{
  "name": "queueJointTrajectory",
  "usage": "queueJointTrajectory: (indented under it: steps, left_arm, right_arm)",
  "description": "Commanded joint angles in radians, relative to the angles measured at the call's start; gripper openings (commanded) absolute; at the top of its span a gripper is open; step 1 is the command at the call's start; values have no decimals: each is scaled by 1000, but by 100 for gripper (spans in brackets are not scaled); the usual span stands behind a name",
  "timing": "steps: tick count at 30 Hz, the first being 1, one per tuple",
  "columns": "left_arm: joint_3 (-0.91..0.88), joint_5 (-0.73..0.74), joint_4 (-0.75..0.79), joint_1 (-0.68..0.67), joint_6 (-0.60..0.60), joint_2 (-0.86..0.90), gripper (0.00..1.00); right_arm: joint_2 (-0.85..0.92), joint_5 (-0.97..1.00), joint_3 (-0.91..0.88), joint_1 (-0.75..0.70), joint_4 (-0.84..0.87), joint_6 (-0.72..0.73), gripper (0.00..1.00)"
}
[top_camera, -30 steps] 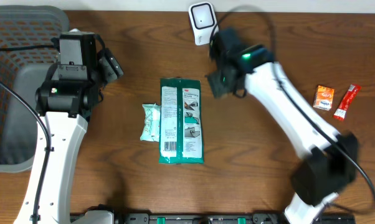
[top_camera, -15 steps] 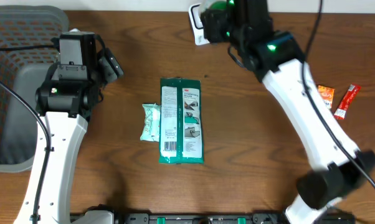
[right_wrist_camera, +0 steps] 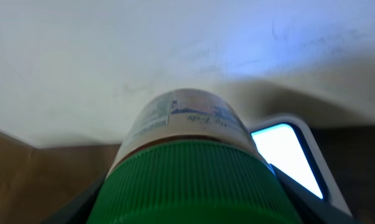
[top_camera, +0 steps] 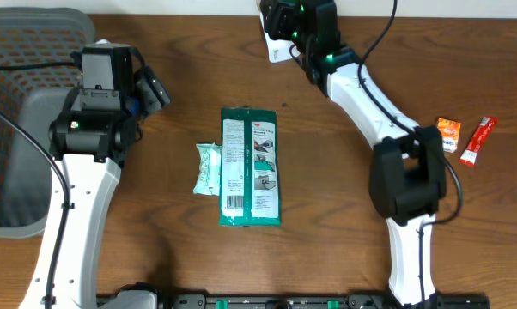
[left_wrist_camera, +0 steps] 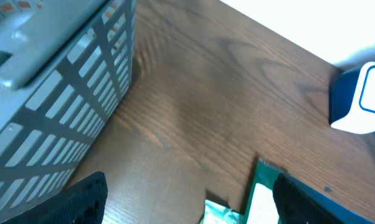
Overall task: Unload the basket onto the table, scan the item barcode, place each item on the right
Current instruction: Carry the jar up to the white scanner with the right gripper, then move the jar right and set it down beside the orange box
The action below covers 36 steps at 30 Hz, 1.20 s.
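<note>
Right wrist shows right pincer (right_wrist_camera: 187, 202) holding bottle (right_wrist_camera: 184, 124) lengthwise, cap (right_wrist_camera: 184, 180) camera-ward, base toward scanner (right_wrist_camera: 286, 155); left pincer (left_wrist_camera: 197, 202) wide.

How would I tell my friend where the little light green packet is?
Look at the middle of the brown table, where a big dark green pack lies. The little packet sits close beside it, on the left. It is pale mint and crinkly, far smaller than its dark neighbour.

Wipes pack (top_camera: 250, 167) blocks mid-table, scanner (left_wrist_camera: 362, 102) the far edge; wood (top_camera: 233, 81) between lies bare.
</note>
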Motion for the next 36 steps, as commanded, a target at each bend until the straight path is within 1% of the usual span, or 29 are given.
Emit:
queueJointTrajectory:
  steps: [1, 6, 8, 10, 11, 12, 13, 14, 15, 17, 19, 21, 24, 27, 28, 31, 33, 36]
  left_arm:
    - [12, -16, 0, 3, 6, 1, 85]
    - [12, -16, 0, 3, 6, 1, 85]
    - [12, -16, 0, 3, 6, 1, 85]
    - [12, -16, 0, 3, 6, 1, 85]
    - [12, -16, 0, 3, 6, 1, 85]
    - [12, -16, 0, 3, 6, 1, 85]
    - [12, -16, 0, 3, 6, 1, 85]
    - [12, -16, 0, 3, 6, 1, 85]
    - [12, -16, 0, 3, 6, 1, 85]
    - [12, -16, 0, 3, 6, 1, 85]
    - [12, -16, 0, 3, 6, 1, 85]
    - [12, -16, 0, 3, 6, 1, 85]
    - [12, -16, 0, 3, 6, 1, 85]
    - [12, -16, 0, 3, 6, 1, 85]
    - [12, -16, 0, 3, 6, 1, 85]
    - [12, -16, 0, 3, 6, 1, 85]
    - [12, -16, 0, 3, 6, 1, 85]
    - [12, -16, 0, 3, 6, 1, 85]
  right_arm:
    - [76, -19, 12, -26, 158, 95, 33]
    - [170, -19, 12, -27, 363, 133, 31]
    - [202, -17, 12, -27, 430, 133, 26]
    - [231, -15, 12, -27, 490, 133, 28]
    - [243, -10, 12, -27, 506, 133, 40]
    - [254, -3, 12, -26, 523, 132, 48]
    - [262, 3, 12, -23, 535, 131, 53]
    - [271, 14, 12, -21, 538, 128, 55]
    - [276, 19, 12, -21, 538, 114, 54]
    - [284, 23, 12, -20, 531, 78, 49]
    - [286, 23, 12, -20, 533, 79, 46]
    - [286, 23, 12, -22, 537, 79, 38]
    - [286, -4, 12, -29, 605, 79, 24]
    - [260, -61, 12, -34, 671, 85, 19]
    - [241, -61, 12, -34, 661, 84, 19]
    - [148, -77, 12, -35, 546, 77, 19]
    - [72, -83, 12, -37, 398, 39, 16]
    - [-59, -78, 12, -41, 111, -50, 12]
